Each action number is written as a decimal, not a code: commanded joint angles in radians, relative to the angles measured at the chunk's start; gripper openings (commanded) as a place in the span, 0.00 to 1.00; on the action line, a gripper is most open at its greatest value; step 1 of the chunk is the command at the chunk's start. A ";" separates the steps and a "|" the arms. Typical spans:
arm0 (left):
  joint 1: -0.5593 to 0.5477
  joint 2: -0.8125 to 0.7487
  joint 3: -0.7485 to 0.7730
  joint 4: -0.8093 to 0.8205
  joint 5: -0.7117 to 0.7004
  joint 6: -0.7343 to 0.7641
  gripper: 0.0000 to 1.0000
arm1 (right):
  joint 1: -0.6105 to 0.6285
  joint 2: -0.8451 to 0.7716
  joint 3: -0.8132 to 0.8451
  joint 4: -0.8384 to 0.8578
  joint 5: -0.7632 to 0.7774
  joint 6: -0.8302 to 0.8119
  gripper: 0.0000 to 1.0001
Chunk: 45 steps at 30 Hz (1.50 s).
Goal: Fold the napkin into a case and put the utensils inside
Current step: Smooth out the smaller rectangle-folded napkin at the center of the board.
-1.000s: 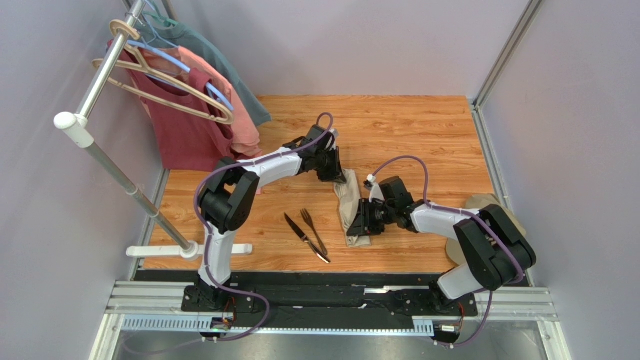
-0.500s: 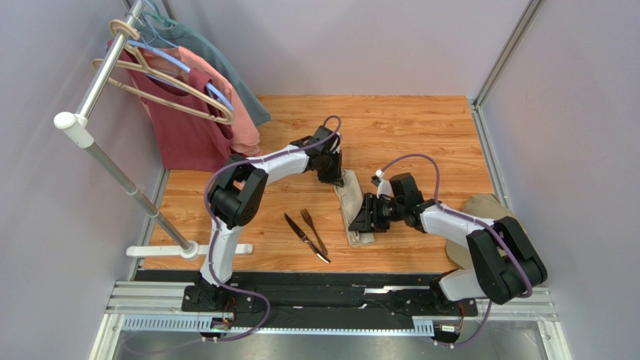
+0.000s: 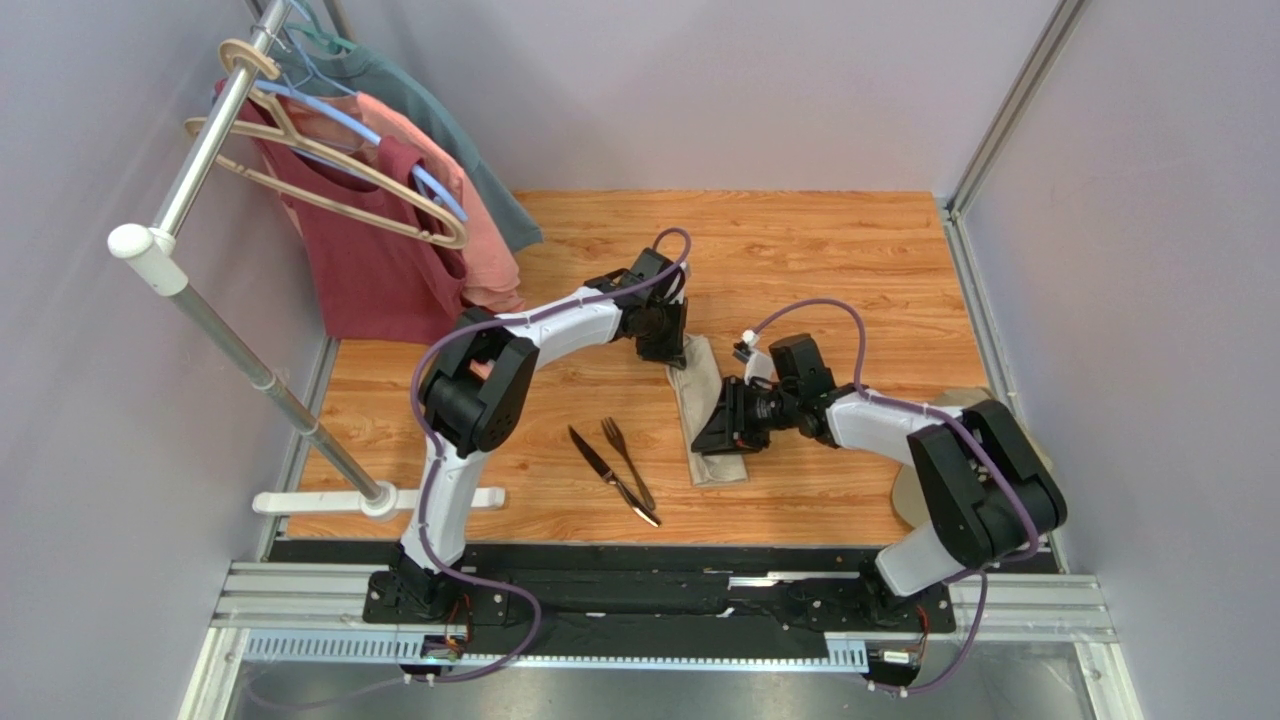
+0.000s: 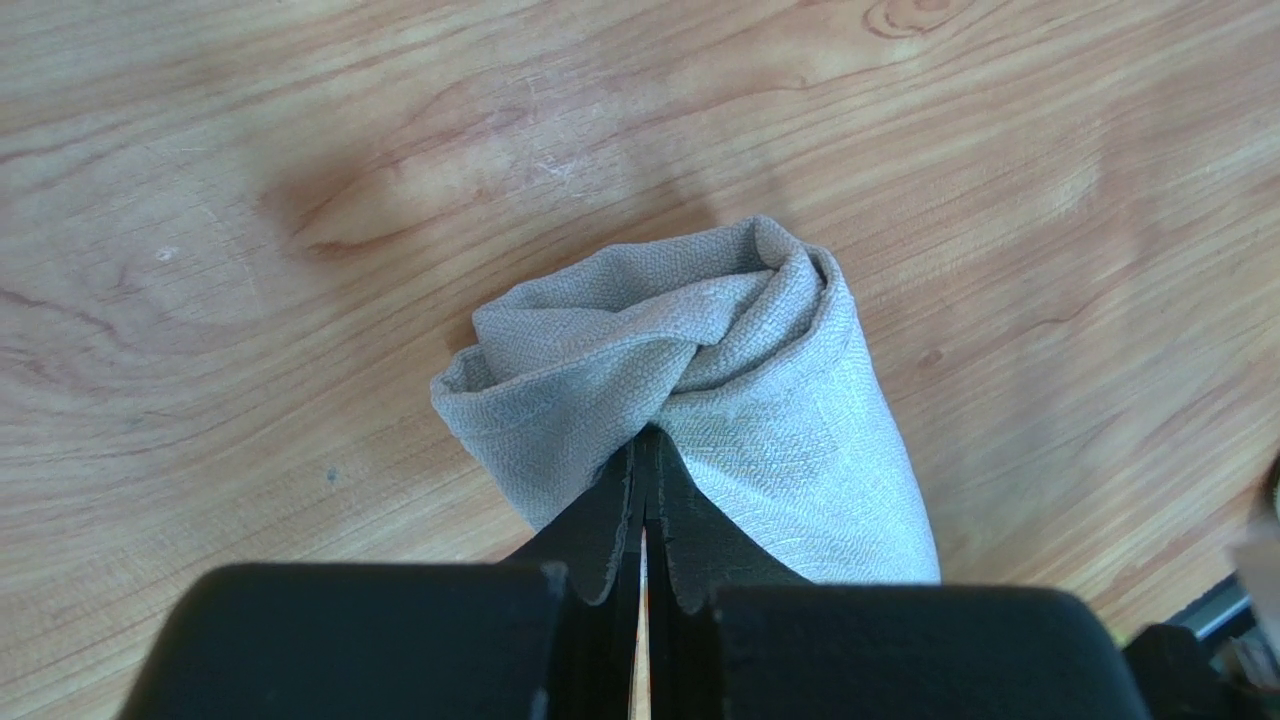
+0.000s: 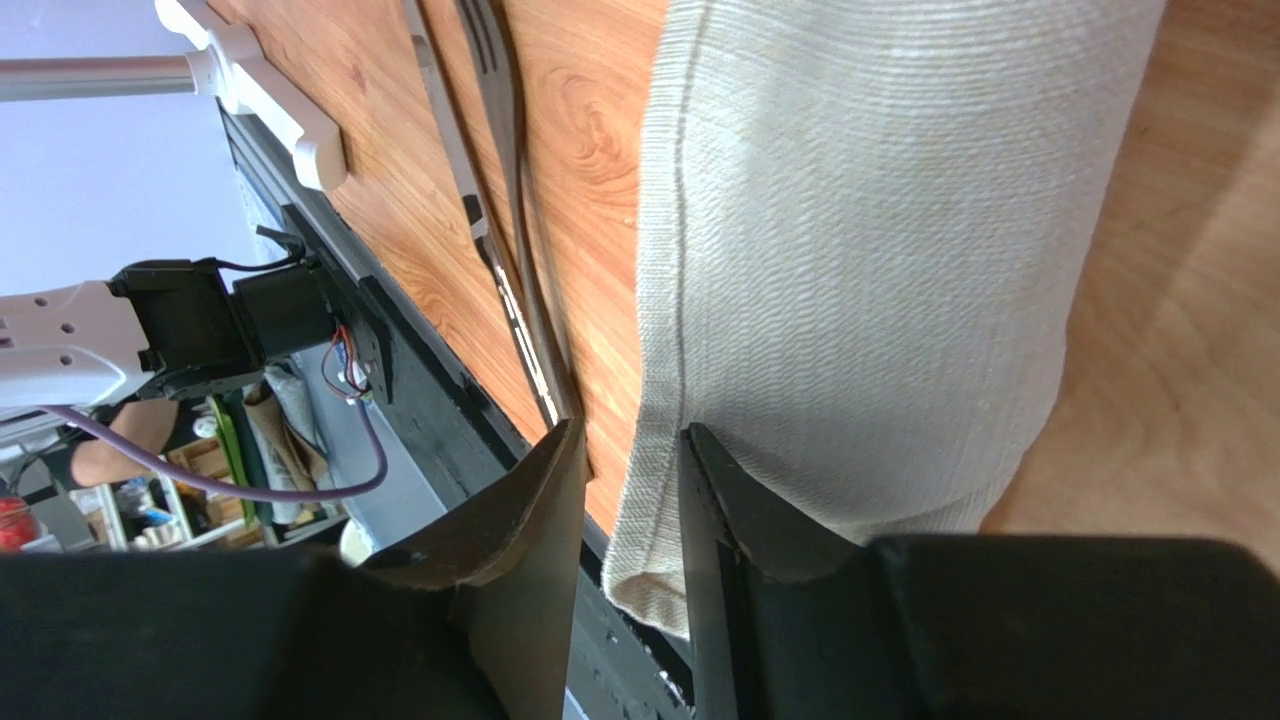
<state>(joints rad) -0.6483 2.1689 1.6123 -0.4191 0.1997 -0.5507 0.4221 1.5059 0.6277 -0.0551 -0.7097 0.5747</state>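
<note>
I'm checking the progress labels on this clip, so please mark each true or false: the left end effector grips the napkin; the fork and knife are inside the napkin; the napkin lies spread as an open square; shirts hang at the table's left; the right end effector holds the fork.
1. The left end effector is shut on the far end of the napkin. True.
2. False. The fork and knife lie bare on the table, left of the napkin.
3. False. It is folded into a narrow strip.
4. Shirts hang on a rack at the left. True.
5. False. The right end effector sits at the napkin's hemmed edge, and the fork is untouched.
</note>
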 commanded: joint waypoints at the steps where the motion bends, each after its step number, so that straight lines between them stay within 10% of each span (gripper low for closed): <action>1: 0.004 0.026 0.026 -0.032 -0.074 0.015 0.00 | 0.000 0.074 -0.054 0.177 -0.039 0.059 0.31; 19: -0.020 -0.065 0.078 -0.039 -0.141 0.107 0.02 | 0.000 0.140 -0.099 0.221 0.004 0.059 0.25; 27: -0.030 -0.216 0.012 -0.018 -0.059 0.112 0.39 | -0.002 0.076 -0.016 0.135 0.003 0.068 0.37; 34: -0.027 -0.212 0.053 -0.061 -0.152 0.144 0.24 | -0.025 0.076 0.122 0.066 0.052 0.093 0.39; 40: -0.028 -0.120 0.109 -0.090 -0.198 0.182 0.25 | -0.051 0.129 0.236 -0.005 0.156 0.086 0.30; 45: -0.031 -0.080 0.127 -0.101 -0.258 0.184 0.30 | -0.059 0.224 0.312 0.026 0.207 0.085 0.02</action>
<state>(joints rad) -0.6746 2.0712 1.6920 -0.4995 0.0067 -0.3965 0.3702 1.6581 0.8829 -0.0277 -0.5728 0.6628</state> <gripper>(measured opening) 0.296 0.085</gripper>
